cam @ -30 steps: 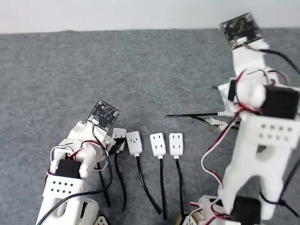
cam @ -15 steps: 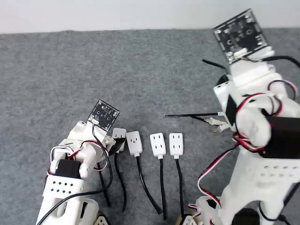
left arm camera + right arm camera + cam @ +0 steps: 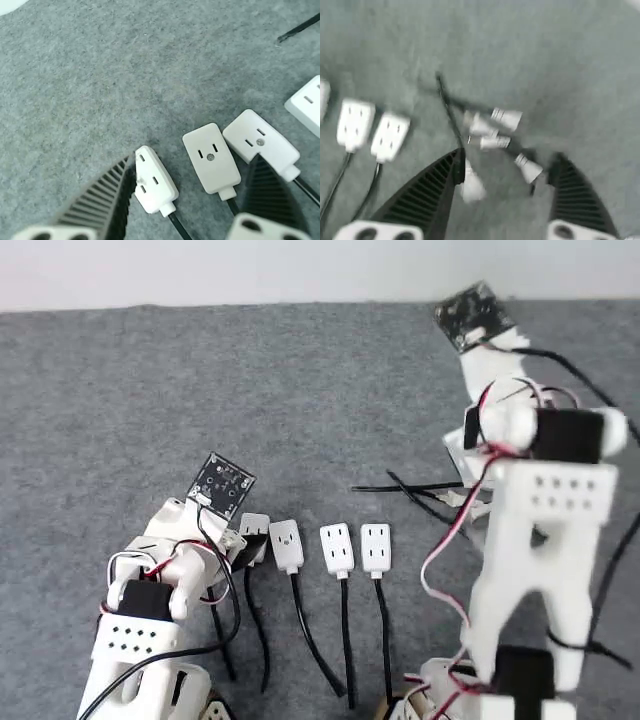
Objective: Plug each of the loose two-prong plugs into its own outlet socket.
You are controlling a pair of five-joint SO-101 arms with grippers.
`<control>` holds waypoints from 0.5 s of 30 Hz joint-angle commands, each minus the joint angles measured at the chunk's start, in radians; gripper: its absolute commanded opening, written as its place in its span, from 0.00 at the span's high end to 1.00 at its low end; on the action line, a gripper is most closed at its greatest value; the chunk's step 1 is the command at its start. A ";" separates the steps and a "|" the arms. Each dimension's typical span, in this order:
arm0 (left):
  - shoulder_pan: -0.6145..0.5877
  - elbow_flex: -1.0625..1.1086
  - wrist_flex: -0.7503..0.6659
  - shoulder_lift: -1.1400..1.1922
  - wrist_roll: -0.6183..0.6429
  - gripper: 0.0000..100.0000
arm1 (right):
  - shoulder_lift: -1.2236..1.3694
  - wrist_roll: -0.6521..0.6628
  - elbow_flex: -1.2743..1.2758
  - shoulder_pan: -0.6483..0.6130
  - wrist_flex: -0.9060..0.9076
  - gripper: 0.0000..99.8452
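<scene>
Five white outlet sockets (image 3: 336,547) lie in a row on the grey mat, each with a black cord trailing toward the near edge. My left gripper (image 3: 194,161) is open and low over the leftmost sockets (image 3: 154,181), with one finger (image 3: 100,195) beside the end socket and the other finger (image 3: 265,192) past the second socket (image 3: 212,157). Several loose white plugs (image 3: 506,117) lie in a cluster to the right of the row. My right gripper (image 3: 510,157) hangs open above them, holding nothing. In the high view the right arm (image 3: 530,500) covers most of the plugs (image 3: 455,498).
Thin black cords (image 3: 400,485) run left from the plug cluster, just beyond the sockets. The socket cords (image 3: 345,640) cross the near part of the mat between the two arm bases. Bare grey mat (image 3: 250,390) lies beyond the sockets.
The right arm has shifted above the plug cluster, its wrist swinging a little to the left. A black cord by the plugs has moved. The left arm and the sockets have stayed put.
</scene>
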 commanded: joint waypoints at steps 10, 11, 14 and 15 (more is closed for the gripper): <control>0.005 -0.010 -0.028 0.000 0.002 0.66 | 0.125 0.203 0.411 0.203 0.028 0.76; 0.005 -0.010 -0.028 0.000 0.002 0.66 | 0.125 0.227 0.443 0.217 0.028 0.76; 0.005 -0.010 -0.028 0.000 0.002 0.66 | 0.136 0.319 0.509 0.263 0.028 0.76; 0.005 -0.010 -0.028 0.000 0.002 0.66 | 0.137 0.359 0.532 0.278 0.028 0.76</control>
